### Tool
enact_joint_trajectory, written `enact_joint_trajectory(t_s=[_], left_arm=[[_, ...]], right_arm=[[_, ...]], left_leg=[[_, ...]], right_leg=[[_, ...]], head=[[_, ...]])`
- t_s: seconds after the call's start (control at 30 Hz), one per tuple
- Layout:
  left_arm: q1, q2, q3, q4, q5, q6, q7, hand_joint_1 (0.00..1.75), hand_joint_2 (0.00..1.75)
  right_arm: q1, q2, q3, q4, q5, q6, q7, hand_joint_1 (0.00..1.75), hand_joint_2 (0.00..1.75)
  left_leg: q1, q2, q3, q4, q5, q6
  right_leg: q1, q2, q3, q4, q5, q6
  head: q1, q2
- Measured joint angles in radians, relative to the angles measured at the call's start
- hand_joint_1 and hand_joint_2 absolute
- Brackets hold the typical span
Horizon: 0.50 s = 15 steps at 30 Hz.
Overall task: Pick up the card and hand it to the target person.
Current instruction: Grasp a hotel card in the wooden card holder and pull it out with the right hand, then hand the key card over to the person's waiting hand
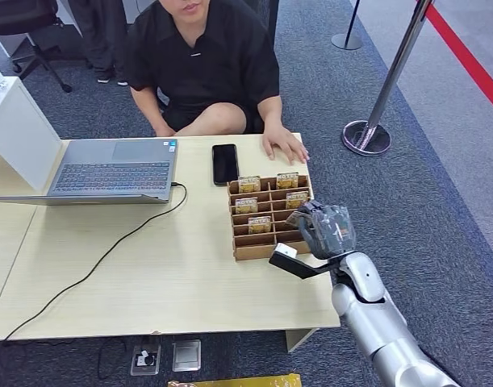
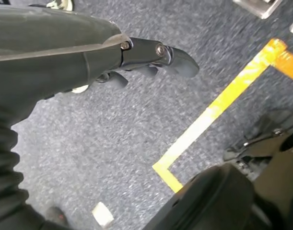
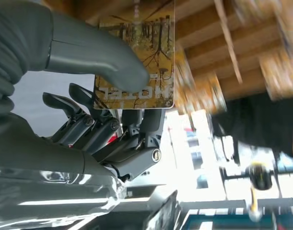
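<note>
Card point(image 3: 145, 57) pinched between thumb and fingers point(image 3: 101, 129).

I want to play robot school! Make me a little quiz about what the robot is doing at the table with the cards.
1. True or false: the right hand pinches a card between its thumb and fingers.
2. What lies between the laptop and the wooden card tray? A) a cup B) a black phone C) a book
3. Fill in: the person's hand rests flat on the ____ behind the tray.

Key:
1. True; the right wrist view shows the thumb pressed on the card's face.
2. B, the black phone.
3. Table.

The left hand hangs over the carpet, holding nothing.
</note>
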<state>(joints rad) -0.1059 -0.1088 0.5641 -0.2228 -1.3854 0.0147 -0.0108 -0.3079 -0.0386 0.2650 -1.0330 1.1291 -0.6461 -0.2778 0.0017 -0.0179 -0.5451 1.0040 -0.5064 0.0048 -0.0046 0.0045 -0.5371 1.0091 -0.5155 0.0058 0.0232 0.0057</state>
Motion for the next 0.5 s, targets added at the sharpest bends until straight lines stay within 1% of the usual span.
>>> enact_joint_trajectory(t_s=[0.07, 0.17, 0.27, 0.3, 0.37, 0.5], left_arm=[[-0.004, -0.001, 0.001, 0.0, 0.002, 0.005, 0.0, 0.0, 1.75], [-0.013, -0.002, 0.002, 0.0, 0.003, 0.008, -0.001, 0.0, 1.75], [-0.021, -0.004, 0.003, 0.0, 0.002, 0.01, -0.001, 0.0, 1.75], [-0.023, -0.005, 0.003, 0.0, 0.001, 0.01, -0.001, 0.0, 1.75], [-0.026, -0.006, 0.003, 0.0, -0.001, 0.012, -0.001, 0.0, 1.75], [-0.028, -0.009, 0.002, 0.0, -0.009, 0.015, 0.0, 0.0, 1.75]], right_arm=[[0.005, 0.016, -0.015, -0.041, -0.037, -0.031, -0.057, 1.75, 1.75], [0.01, 0.055, -0.057, -0.112, -0.043, -0.045, -0.149, 1.75, 1.75], [0.012, 0.12, -0.117, -0.18, -0.041, -0.046, -0.278, 1.75, 1.75], [0.008, 0.143, -0.134, -0.199, -0.039, -0.046, -0.309, 1.75, 1.75], [-0.006, 0.18, -0.148, -0.221, -0.027, -0.046, -0.326, 1.75, 1.75], [-0.042, 0.228, -0.143, -0.225, -0.003, -0.046, -0.308, 1.75, 1.75]], left_leg=[[0.0, 0.0, 0.0, 0.0, 0.0, 0.0], [0.0, 0.0, 0.0, 0.0, 0.0, 0.0], [0.0, 0.0, 0.0, -0.001, 0.0, 0.0], [0.0, 0.001, 0.0, -0.001, 0.0, 0.0], [0.0, 0.001, 0.0, -0.001, 0.0, -0.001], [0.0, 0.001, 0.0, -0.001, 0.0, -0.001]], right_leg=[[0.0, 0.0, 0.0, 0.0, 0.0, 0.0], [0.0, 0.0, 0.0, 0.0, 0.0, 0.0], [0.0, 0.0, 0.0, 0.001, 0.0, 0.0], [0.0, 0.001, 0.0, 0.001, 0.0, 0.0], [0.0, 0.001, 0.0, 0.001, 0.0, 0.0], [0.0, 0.001, 0.0, 0.001, 0.0, 0.0]], head=[[0.0, 0.0], [0.0, 0.0], [0.001, 0.0], [0.001, 0.0], [-0.001, 0.0], [-0.001, 0.0]])
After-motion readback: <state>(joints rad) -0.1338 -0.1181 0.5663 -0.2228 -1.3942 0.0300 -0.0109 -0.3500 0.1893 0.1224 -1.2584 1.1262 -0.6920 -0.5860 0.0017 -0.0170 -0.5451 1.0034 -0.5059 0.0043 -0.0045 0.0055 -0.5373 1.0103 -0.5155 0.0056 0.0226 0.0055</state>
